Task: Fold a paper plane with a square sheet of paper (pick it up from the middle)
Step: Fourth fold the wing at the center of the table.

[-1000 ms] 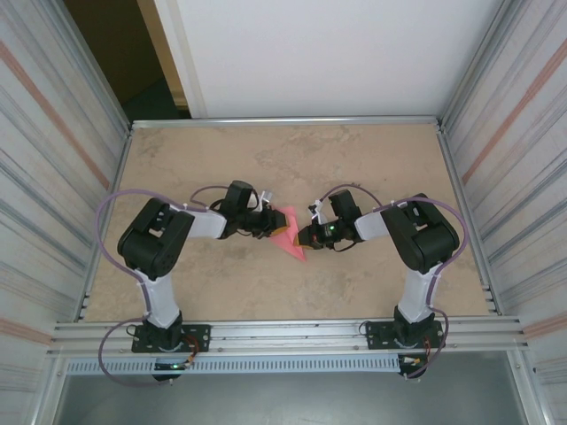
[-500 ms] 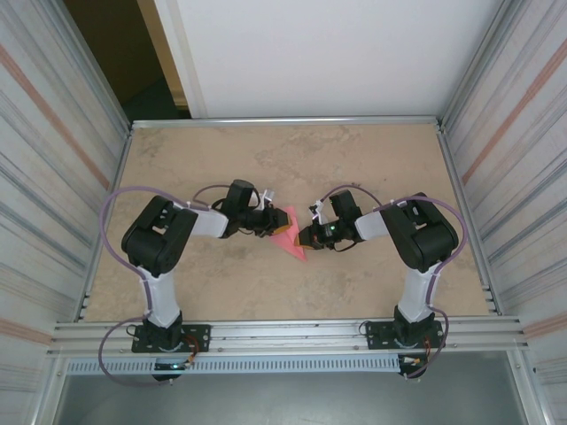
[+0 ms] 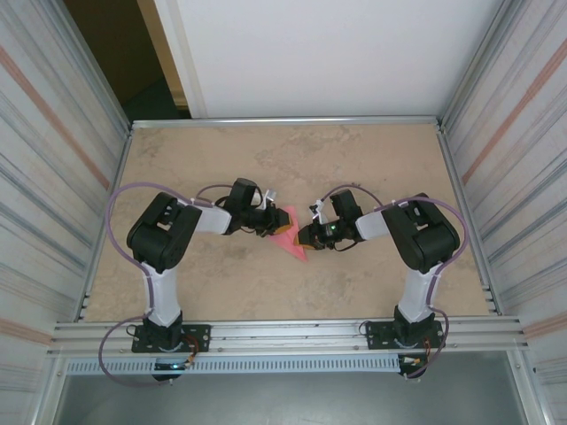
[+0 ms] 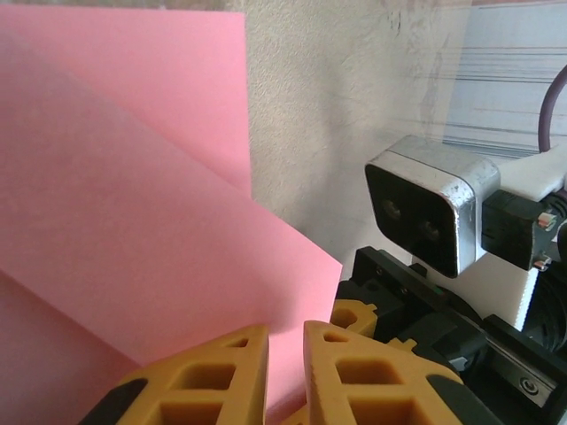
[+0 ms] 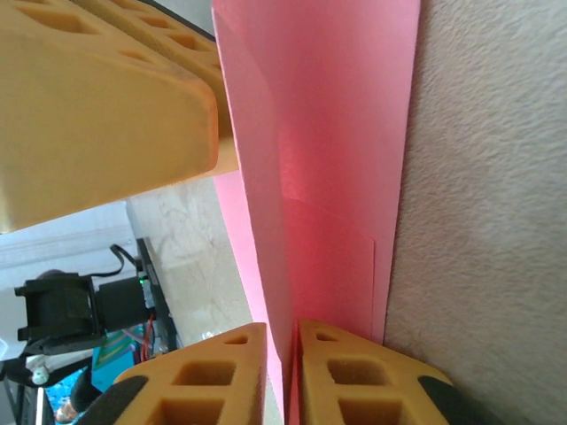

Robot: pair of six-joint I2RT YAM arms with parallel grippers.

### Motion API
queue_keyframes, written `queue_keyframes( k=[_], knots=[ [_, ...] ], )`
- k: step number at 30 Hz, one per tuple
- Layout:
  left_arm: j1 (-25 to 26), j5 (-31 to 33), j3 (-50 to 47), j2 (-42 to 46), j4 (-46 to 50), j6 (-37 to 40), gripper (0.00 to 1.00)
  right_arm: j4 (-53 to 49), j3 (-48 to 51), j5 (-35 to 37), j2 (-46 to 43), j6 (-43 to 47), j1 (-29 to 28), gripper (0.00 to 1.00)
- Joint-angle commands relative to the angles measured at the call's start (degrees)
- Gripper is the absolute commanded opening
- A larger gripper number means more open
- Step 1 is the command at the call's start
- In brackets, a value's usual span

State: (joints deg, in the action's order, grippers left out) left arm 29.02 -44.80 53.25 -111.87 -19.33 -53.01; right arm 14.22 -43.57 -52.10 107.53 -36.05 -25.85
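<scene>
The left arm (image 3: 164,241) has drifted toward 3 o'clock. One sheet of paper (image 3: 289,232): the left gripper (image 4: 285,350) is over its 9 o'clock side. The right gripper (image 5: 282,350), fingers nearly together, straddles its 3 o'clock edge, grip unclear.

The sheet of paper (image 3: 289,234) lies at the middle of the table (image 3: 372,159). The left gripper (image 3: 270,227) sits at its 9 o'clock and the right gripper (image 3: 305,237) at its 3 o'clock, facing each other across it. An edge of the sheet runs between the right gripper's fingers.
</scene>
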Motion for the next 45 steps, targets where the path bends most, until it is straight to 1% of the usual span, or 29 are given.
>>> queue_keyframes(
  k=[1, 5, 11, 15, 18, 20, 22, 27, 31, 45],
  knots=[
    [0.62, 0.58, 1.38, -0.54, 2.97, 0.41, 0.19, -3.68, 0.94, 1.31, -2.84, -0.51, 0.16, 0.2],
    [0.55, 0.59, 1.46, -0.63, 3.39, 0.43, 0.19, -5.65, 1.32, 2.37, -4.93, -0.6, 0.45, 0.27],
    [0.6, 0.59, 1.76, -0.74, 3.86, 0.7, 0.19, -7.6, 3.15, 4.47, -8.84, -0.84, 1.84, 0.29],
    [0.6, 0.76, 2.0, -0.71, 4.72, 0.73, 0.19, -10.29, 3.67, 8.33, -12.6, -0.11, 2.28, 0.3],
    [0.6, 1.02, 2.32, -0.71, 5.49, 0.74, 0.19, -13.45, 2.7, 12.37, -14.46, 1.29, 0.92, 0.31],
    [0.6, 1.04, 2.36, -0.8, 5.6, 0.72, 0.19, -15.73, 1.49, 15.36, -15.42, 2.49, -0.94, 0.31],
    [0.61, 1.03, 2.46, -0.89, 5.58, 0.52, 0.19, -16.24, 0.63, 16.36, -15.91, 2.82, -2.71, 0.29],
    [0.62, 0.98, 2.76, -1.06, 6.18, 0.64, 0.19, -15.42, -1.52, 16.14, -14.54, 2.58, -6.67, 0.22],
    [0.69, 0.96, 2.93, -1.15, 6.63, 0.83, 0.19, -14.51, -2.69, 15.31, -11.47, 1.87, -8.45, 0.2],
    [0.6, 1.11, 3.39, -1.66, 8.03, 1.11, 0.19, -14.57, -1.91, 16.74, -8.83, 1.34, -8.4, 0.18]
  ],
)
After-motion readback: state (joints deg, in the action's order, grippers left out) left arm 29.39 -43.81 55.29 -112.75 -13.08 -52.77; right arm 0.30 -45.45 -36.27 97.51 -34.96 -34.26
